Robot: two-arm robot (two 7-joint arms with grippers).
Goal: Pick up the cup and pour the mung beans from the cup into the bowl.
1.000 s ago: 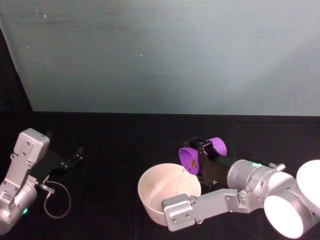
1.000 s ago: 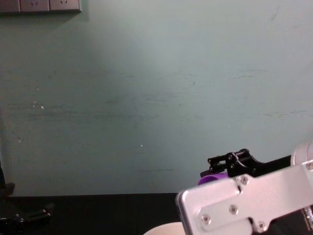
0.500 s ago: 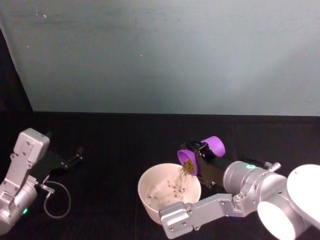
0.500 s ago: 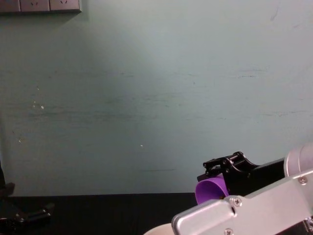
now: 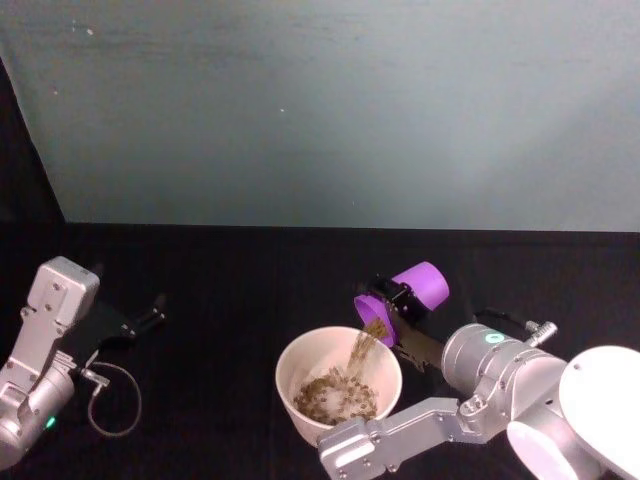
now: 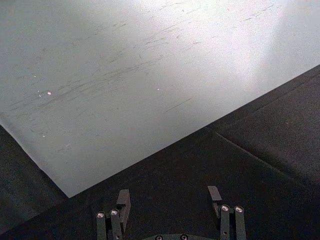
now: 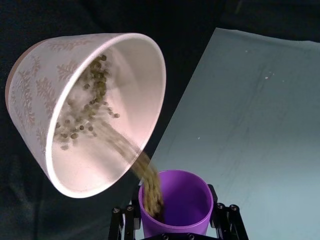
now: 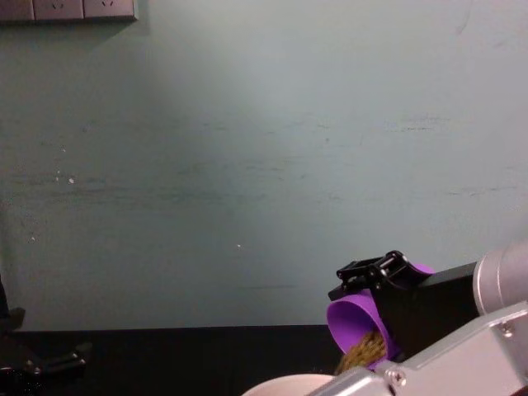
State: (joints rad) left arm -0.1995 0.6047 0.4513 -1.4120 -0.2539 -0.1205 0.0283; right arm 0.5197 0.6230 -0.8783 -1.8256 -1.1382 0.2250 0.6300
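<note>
Many beans (image 5: 335,395) now heap in the bowl (image 5: 288,362), against a scatter moments ago, so pouring seems well along; the right gripper (image 5: 398,303) clasps the tilted cup (image 5: 422,284) above its rim, while the left gripper (image 6: 169,192) sits parked, fingers apart.

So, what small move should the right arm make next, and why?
Probably tip the cup a little steeper over the bowl. The right end effector holds it tilted, mung beans stream into the bowl, and beans show inside the cup, so it seems not yet empty. The left end effector sits parked far left.
</note>
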